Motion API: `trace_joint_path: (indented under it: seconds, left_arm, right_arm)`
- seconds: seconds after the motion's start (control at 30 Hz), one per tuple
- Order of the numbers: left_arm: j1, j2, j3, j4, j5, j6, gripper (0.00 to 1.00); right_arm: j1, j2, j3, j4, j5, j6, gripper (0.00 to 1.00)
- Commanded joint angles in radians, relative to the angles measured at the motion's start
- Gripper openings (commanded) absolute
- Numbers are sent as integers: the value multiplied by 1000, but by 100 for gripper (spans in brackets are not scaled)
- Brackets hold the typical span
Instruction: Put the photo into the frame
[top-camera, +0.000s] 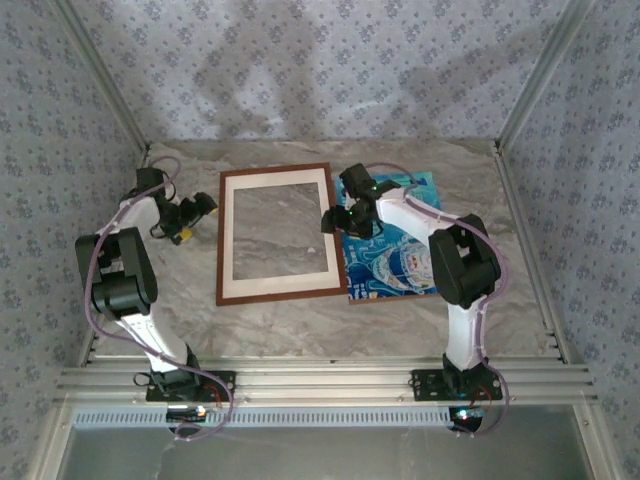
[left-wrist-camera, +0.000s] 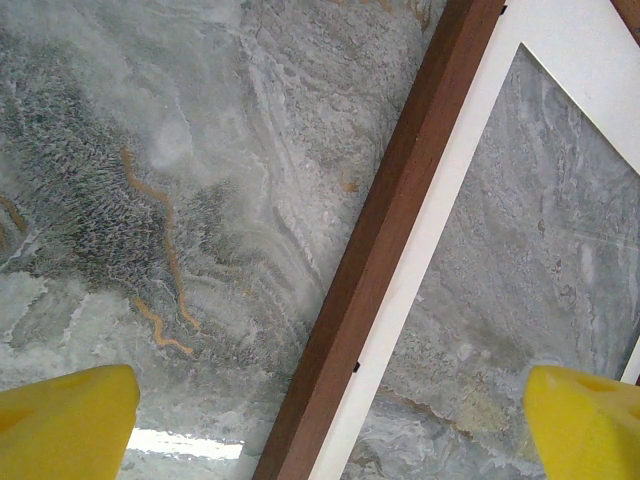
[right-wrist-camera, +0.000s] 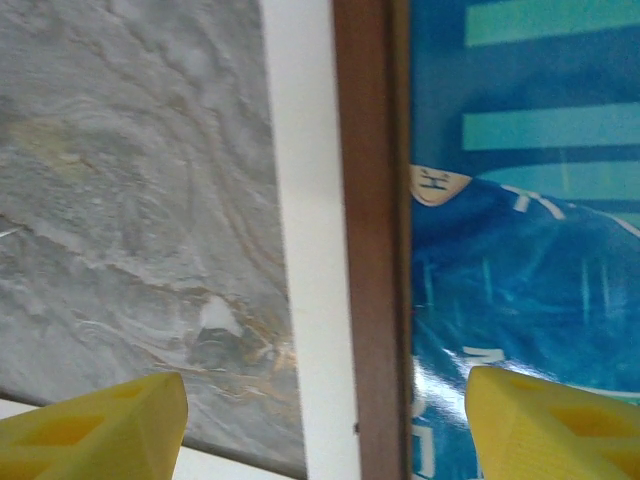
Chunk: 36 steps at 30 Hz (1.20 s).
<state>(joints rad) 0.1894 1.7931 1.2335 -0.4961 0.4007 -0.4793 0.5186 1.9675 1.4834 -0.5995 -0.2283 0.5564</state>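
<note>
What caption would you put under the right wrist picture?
Open right gripper over the edge of the frame, blue photo beside it.

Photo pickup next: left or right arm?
Right. Its open right gripper is over the right rail of the frame, with the photo alongside. The left gripper, also open, is just outside the left rail, on the far side from the photo.

Photo (right-wrist-camera: 520, 270): a small dark "H" stands on a pale patch (right-wrist-camera: 445, 192) at the print's edge beside the frame moulding, right wrist view. Large pale lettering on the photo: cropped there, too small overhead. Unreadable.
</note>
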Motion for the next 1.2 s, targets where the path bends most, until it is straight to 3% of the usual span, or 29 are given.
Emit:
trace_joint_path:
  seconds: [0.0, 0.57, 0.73, 0.9, 1.17]
  left_arm:
    - [-5, -16, -5, -1, 22, 11, 98]
    - [-94, -164, -30, 4, 9, -82, 99]
    - [-171, -212, -53, 13, -16, -135, 98]
    - [-306, -226, -62, 48, -59, -203, 99]
    - [-566, -120, 47, 70, -127, -274, 98]
  right_arm:
    - [3, 21, -29, 30, -21, 0, 75]
    - [61, 57, -86, 211, -144, 65, 74]
    - [50, 13, -100, 224, -168, 65, 74]
    - [-32, -57, -162, 233, -201, 58, 73]
    - [-302, -212, -299, 152, -153, -44, 73]
